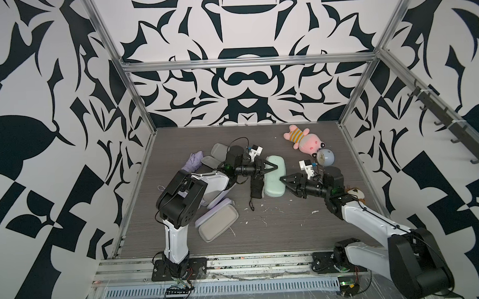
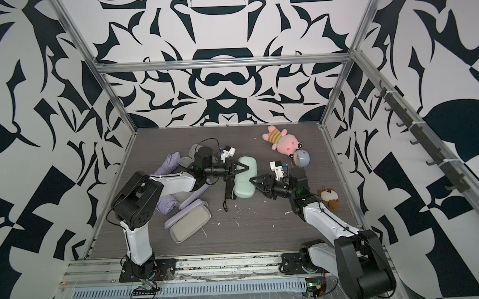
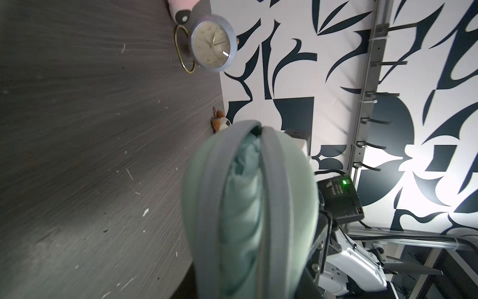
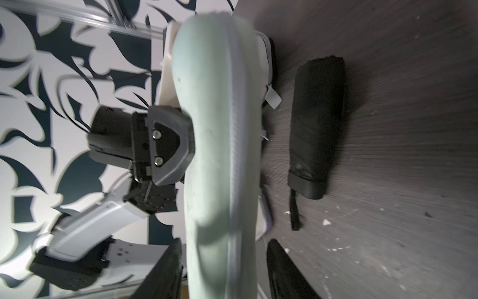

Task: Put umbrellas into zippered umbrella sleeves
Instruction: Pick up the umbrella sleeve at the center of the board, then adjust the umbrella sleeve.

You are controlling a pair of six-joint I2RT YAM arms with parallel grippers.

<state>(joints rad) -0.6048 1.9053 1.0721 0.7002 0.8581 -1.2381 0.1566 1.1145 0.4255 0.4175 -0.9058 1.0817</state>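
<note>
sleeve (image 3: 201,186) of mint green holds matching umbrella (image 3: 243,202).

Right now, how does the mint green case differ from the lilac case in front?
The mint green case is nearly shut, mint fabric showing in its gap; the lilac case lies open, grey lining up, nothing in it. The left end effector and right end effector are at the mint one; the lilac one lies apart from both. Both are oblong with rounded ends.

Black-and-white patterned walls (image 1: 244,81) (aluminium-framed) enclose a grey woodgrain floor (image 1: 290,217).
</note>
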